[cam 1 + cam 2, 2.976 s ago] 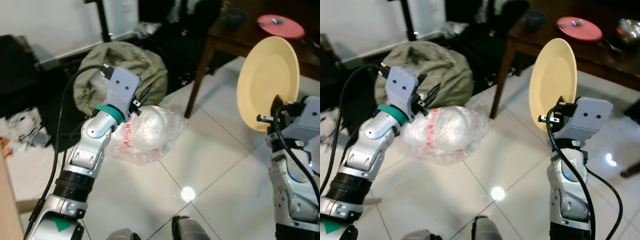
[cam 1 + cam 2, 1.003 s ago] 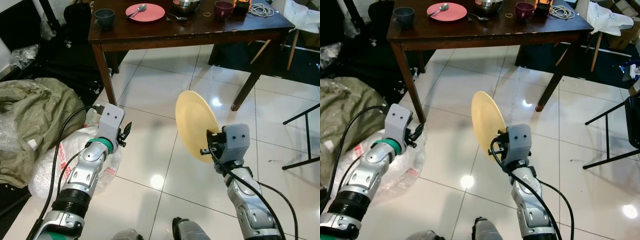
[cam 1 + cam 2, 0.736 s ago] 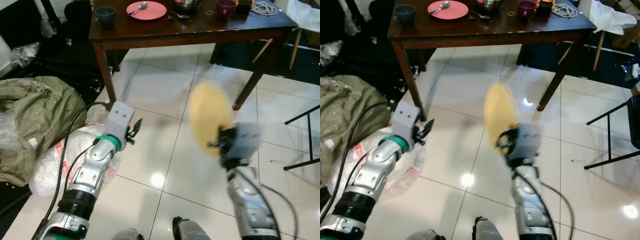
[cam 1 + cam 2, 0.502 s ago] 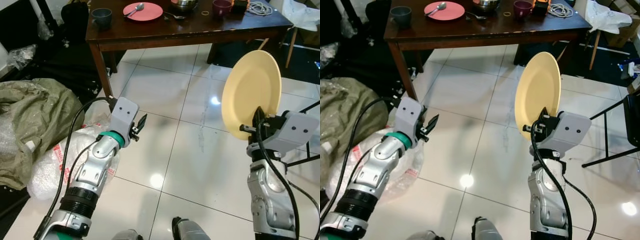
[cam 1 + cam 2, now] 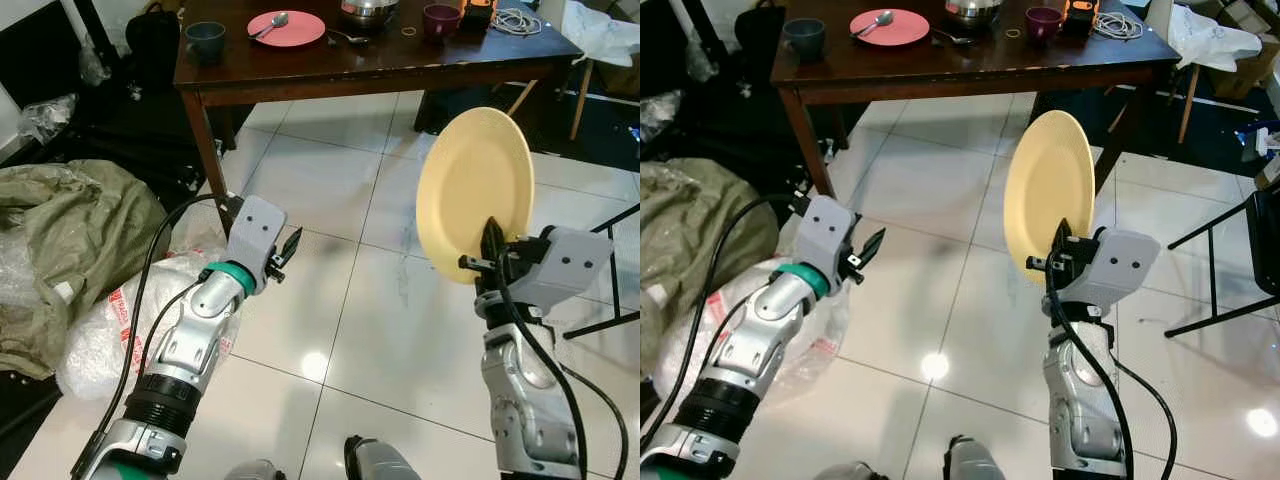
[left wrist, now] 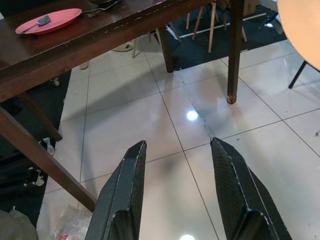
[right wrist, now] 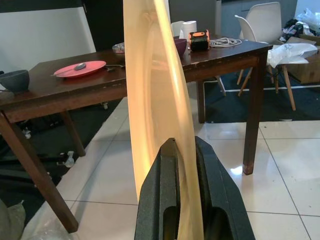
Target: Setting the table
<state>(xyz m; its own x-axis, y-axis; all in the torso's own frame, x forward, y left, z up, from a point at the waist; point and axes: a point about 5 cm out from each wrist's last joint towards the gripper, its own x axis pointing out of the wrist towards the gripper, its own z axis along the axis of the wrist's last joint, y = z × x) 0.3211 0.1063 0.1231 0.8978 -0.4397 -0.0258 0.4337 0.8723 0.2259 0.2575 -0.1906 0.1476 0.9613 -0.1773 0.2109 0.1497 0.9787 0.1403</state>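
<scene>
Now my right end effector is closed on the lower rim of the yellow plate, and the plate stands upright on its edge in front of me, above the white tiled floor and well apart from the dark wooden counter. My left end effector is empty, with its two fingers spread moderately apart, and it points toward the counter from above a plastic bag that lies on the floor. On the counter I see a pink plate with a spoon, a grey cup near the left corner, a dark red mug, a metal bowl and some cables. I judge that the step in hand is to carry the yellow plate to the counter, so I am not far along. To do it well I should keep the grip firm, because the rim is thin and smooth (in the right wrist view only a small part of it sits between my fingers) and the plate could slip or swing when I walk. I should go slowly, turn the plate flat only when it is over the counter, and choose a bare place on the near side, away from the pink plate and the cup. The black frame that stands on the floor at my right is a thing to avoid on the way.
</scene>
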